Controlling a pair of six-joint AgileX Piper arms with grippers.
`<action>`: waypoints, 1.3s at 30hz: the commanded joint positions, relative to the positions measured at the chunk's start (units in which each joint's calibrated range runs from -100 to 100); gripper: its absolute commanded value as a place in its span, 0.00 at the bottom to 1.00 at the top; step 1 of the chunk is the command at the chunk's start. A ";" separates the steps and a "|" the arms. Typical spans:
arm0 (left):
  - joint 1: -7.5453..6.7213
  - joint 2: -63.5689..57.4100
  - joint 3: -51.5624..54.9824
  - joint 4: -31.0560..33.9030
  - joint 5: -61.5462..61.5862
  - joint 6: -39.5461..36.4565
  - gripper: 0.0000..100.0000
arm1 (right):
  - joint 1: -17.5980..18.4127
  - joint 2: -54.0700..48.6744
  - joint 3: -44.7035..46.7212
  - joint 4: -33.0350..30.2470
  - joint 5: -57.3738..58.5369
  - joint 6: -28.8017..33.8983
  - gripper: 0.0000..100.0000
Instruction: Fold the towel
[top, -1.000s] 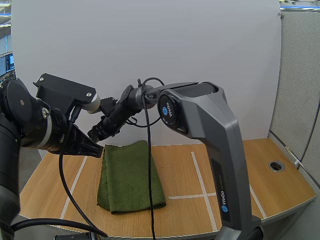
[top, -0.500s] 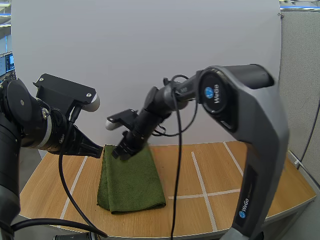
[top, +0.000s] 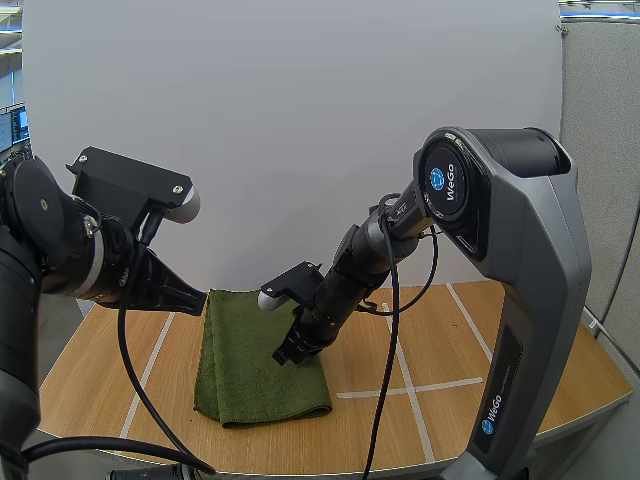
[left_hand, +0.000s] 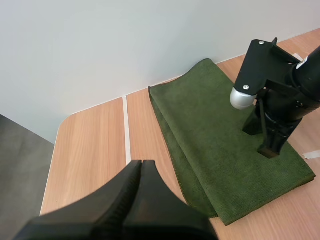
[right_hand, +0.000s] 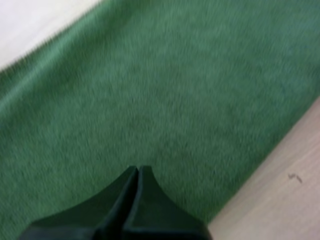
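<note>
**High view.** The right arm reaches forward and down, and its body hides part of the bench (top: 560, 350) behind it. The right gripper (top: 288, 353) points down at the towel (top: 245, 365), near the towel's right edge and about midway along its length. From here we cannot tell how its fingers stand or whether the tips touch the cloth. The left gripper (top: 190, 298) hangs above the bench just beside the towel's far left corner, and the left arm's body covers most of it. The towel is dark green and folded into a long strip. It lies flat on the bench between two white tape lines (top: 400, 350), running from the far side toward the near edge.

**Left wrist view.** The left gripper (left_hand: 142, 163) is closed on nothing. Its fingers lie together as one dark wedge over bare bench wood, beside the towel's long edge. Along that edge we see two layers, the lower one showing slightly past the upper. The right gripper (left_hand: 272, 147) stands tip-down at the towel's surface, but we cannot confirm contact. Its arm hides part of the cloth behind it.

**Right wrist view.** The right gripper (right_hand: 138, 169) is closed with nothing between its fingers. The wedge sits close over the green cloth, near the edge where bench wood begins.
</note>
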 joint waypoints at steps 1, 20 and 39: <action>-0.11 -0.33 -0.42 -1.81 0.34 -0.48 0.00 | -0.17 1.02 0.36 10.06 -4.08 -6.62 0.00; -0.11 -0.33 -0.42 -2.04 -0.25 -0.48 0.00 | -6.20 10.31 5.19 0.17 -3.88 -6.98 0.00; -0.11 -0.33 -0.42 -5.85 -0.91 -0.28 0.00 | -18.66 -3.55 14.34 -0.56 6.11 -16.07 0.00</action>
